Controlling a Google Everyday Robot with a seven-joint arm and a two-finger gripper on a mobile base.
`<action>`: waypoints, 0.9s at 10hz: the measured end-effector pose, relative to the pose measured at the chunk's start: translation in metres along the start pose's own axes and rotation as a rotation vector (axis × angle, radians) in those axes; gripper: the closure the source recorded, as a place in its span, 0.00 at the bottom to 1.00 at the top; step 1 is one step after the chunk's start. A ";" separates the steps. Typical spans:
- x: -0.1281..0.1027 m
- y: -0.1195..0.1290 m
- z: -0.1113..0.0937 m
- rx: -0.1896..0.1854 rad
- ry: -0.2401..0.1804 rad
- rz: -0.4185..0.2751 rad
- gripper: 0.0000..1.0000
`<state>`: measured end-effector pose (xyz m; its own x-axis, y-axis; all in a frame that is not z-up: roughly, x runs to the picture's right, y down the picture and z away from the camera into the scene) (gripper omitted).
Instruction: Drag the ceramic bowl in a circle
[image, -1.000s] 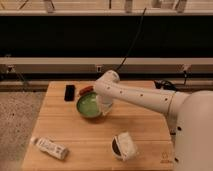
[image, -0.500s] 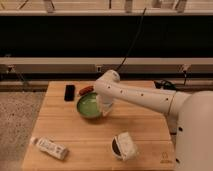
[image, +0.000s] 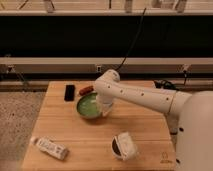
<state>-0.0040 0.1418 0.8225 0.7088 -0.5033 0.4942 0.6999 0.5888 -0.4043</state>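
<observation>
The ceramic bowl (image: 90, 106) is round, glossy green with pale streaks inside, and sits on the wooden table (image: 65, 130) a little left of its middle. My white arm reaches in from the right and bends down at the bowl's right rim. My gripper (image: 106, 109) is at that right rim, touching or inside the bowl's edge. The arm's wrist hides part of the rim there.
A black rectangular object (image: 69, 92) and a red-orange item (image: 86, 90) lie behind the bowl. A white bottle (image: 50, 147) lies at the front left. A white cup-like container with a dark inside (image: 123, 146) lies at the front right.
The bowl and my gripper have hardly shifted; the arm's position at the right rim is nearly unchanged.
</observation>
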 end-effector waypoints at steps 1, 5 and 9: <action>-0.001 0.000 0.000 0.000 -0.002 -0.003 0.98; -0.002 0.000 -0.003 -0.006 -0.010 -0.007 0.98; -0.005 0.006 -0.005 -0.013 -0.017 -0.008 0.98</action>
<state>-0.0027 0.1447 0.8141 0.7014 -0.4975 0.5104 0.7070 0.5763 -0.4099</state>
